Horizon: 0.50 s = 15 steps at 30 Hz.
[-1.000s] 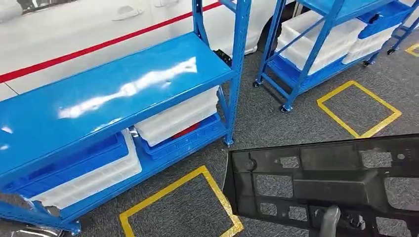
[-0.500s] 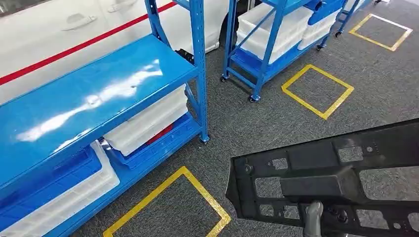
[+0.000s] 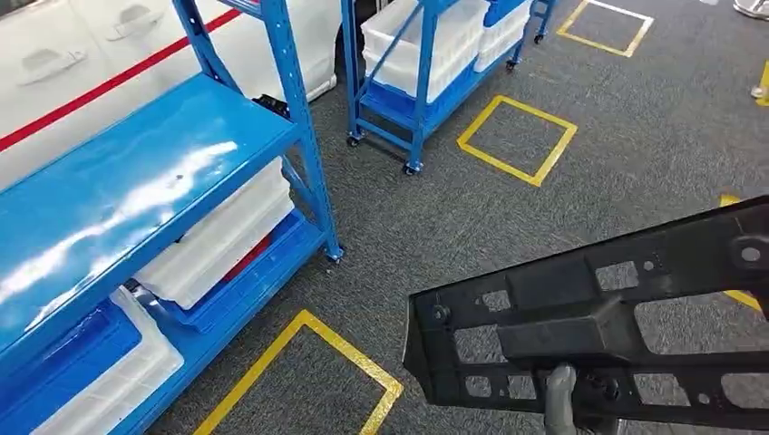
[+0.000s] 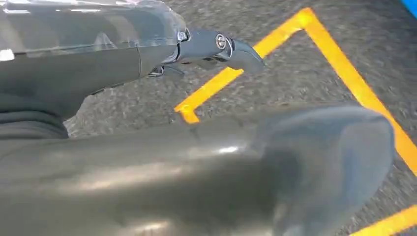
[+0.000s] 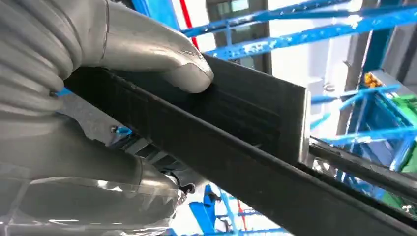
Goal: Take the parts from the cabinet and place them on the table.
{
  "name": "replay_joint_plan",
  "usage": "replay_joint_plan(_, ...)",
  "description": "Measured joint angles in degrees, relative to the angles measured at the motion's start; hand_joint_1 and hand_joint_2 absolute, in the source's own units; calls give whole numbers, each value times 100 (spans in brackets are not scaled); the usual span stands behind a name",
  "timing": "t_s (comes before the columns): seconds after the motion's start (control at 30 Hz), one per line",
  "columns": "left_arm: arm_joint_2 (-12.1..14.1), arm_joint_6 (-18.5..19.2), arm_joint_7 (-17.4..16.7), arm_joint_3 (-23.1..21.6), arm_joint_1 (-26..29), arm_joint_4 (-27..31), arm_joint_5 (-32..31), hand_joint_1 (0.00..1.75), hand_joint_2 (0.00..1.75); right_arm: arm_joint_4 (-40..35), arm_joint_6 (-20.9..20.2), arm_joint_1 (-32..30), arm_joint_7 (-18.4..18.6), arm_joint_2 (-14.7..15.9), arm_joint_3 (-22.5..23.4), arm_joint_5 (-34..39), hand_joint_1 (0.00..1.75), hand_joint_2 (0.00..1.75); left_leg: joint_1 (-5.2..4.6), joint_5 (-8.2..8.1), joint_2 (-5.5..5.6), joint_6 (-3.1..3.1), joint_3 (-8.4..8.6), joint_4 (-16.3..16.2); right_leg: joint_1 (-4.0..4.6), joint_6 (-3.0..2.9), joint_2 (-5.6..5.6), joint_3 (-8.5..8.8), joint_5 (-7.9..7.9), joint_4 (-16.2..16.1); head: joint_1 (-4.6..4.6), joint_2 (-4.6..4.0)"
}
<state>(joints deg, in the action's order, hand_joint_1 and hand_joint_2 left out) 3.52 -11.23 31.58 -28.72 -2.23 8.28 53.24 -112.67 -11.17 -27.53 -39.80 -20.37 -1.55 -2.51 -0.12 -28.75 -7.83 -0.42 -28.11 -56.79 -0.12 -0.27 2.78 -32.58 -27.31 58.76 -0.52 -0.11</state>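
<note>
Nearest, a black perforated panel (image 3: pixel 598 335) is carried low in front of the robot. The right hand (image 5: pixel 88 98) pinches its edge, thumb on top. The left hand (image 4: pixel 162 162) is away from it, open and empty. Beyond the panel, the blue rack (image 3: pixel 136 208) has slid leftward: the robot is turning away, carrying the part off.

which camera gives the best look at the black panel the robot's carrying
The head view: it shows the panel nearly whole, flat over the floor, cutouts visible. The right wrist view shows one edge of it, gripped by the right hand. The left wrist view shows the left hand's own thumb and fingers, not the panel, up close.
</note>
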Motion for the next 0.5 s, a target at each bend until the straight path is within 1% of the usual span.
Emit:
replay_joint_plan(0.03, 2, -11, 9, -22, -15, 0, -2, 0, 0, 6, -2, 4, 0, 0, -4, -2, 175, 175, 9, -35, -27, -41, 3, -16, -44, -56, -82, 22, 39, -53, 2, 0)
replay_joint_plan(0.07, 4, -18, 11, -26, -14, 0, 0, 0, 0, 6, -2, 2, 0, -4, -11, -4, 175, 175, 29, -71, 44, -60, -18, -44, -68, -75, -101, 26, 52, -68, -2, 0)
replay_joint_plan(0.1, 2, -39, 48, -37, 7, 0, 0, 0, 0, 24, 0, 24, 0, -7, -50, -4, 175, 175, 54, -305, 623, -104, -110, -329, -69, -105, -199, 7, 73, -78, -13, 0)
replay_joint_plan(0.13, 2, -44, 59, -46, 11, -2, 0, 0, 0, 39, 0, 41, 0, -13, -59, -4, 175, 175, 61, -537, 733, -112, -279, -709, -66, -135, -258, -11, 88, -76, -13, 0)
replay_joint_plan(0.17, 4, -46, 66, -50, 17, -7, 26, 0, 0, 70, 0, 49, 0, -13, -61, -4, 175, 175, 65, -749, 754, -118, -490, -1162, -54, -148, -331, -30, 97, -74, -13, 0)
replay_joint_plan(0.2, 4, -26, 66, -50, 32, -9, 80, 0, 0, 111, 0, 57, 0, -13, -57, -20, 175, 175, 65, -884, 753, -121, -682, -1554, -47, -153, -422, -48, 102, -64, -13, 0)
replay_joint_plan(0.23, 2, 22, 61, -50, 45, -9, 145, 0, 0, 166, 4, 60, 0, -13, -41, -50, 175, 175, 66, -864, 754, -119, -761, -1708, -47, -147, -517, -64, 107, -43, -13, 0)
replay_joint_plan(0.27, 2, 96, 57, -50, 57, -9, 190, 0, 0, 203, 4, 57, 2, -13, -26, -96, 175, 175, 73, -703, 758, -115, -711, -1584, -52, -144, -609, -74, 106, -20, -13, 0)
replay_joint_plan(0.3, 2, 153, 57, -50, 57, -9, 218, 0, 0, 214, 26, 59, 2, -13, -11, -137, 175, 175, 86, -456, 773, -110, -562, -1251, -56, -136, -699, -79, 101, 7, -15, 0)
replay_joint_plan(0.33, 4, 217, 57, -57, 64, -9, 238, 0, 0, 208, 85, 57, 2, -13, 0, -193, 175, 175, 107, -151, 863, -105, -325, -723, -62, -122, -793, -78, 94, 36, -13, 0)
replay_joint_plan(0.37, 13, 282, 57, -65, 67, -11, 240, 0, 0, 192, 145, 52, 2, -13, 0, -225, 175, 175, 136, -1, 1103, -91, -149, -273, -67, -95, -863, -91, 86, 64, -13, 0)
replay_joint_plan(0.4, 18, 311, 59, -74, 76, -20, 247, 0, 0, 175, 201, 51, 0, -13, 0, -243, 175, 175, 147, -95, 1443, -91, -126, -216, -54, -48, -911, -133, 96, 85, -9, 0)
replay_joint_plan(0.43, 20, 313, 103, -87, 72, -22, 256, 0, 0, 135, 241, 57, 0, -13, -4, -262, 175, 175, 145, -81, 1425, -79, -139, -160, -66, -3, -997, -198, 117, 120, -9, 0)
replay_joint_plan(0.47, 20, 296, 145, -109, 74, -22, 270, 0, 0, 104, 249, 48, -2, -13, -19, -264, 175, 175, 120, -70, 1349, -58, -153, -179, -96, 51, -1059, -229, 152, 105, -8, 0)
replay_joint_plan(0.5, 20, 273, 157, -116, 44, -22, 297, 0, 0, 94, 249, 41, -2, -11, -24, -267, 175, 175, 102, -68, 1284, -36, -148, -186, -109, 94, -1142, -238, 181, 73, -11, 0)
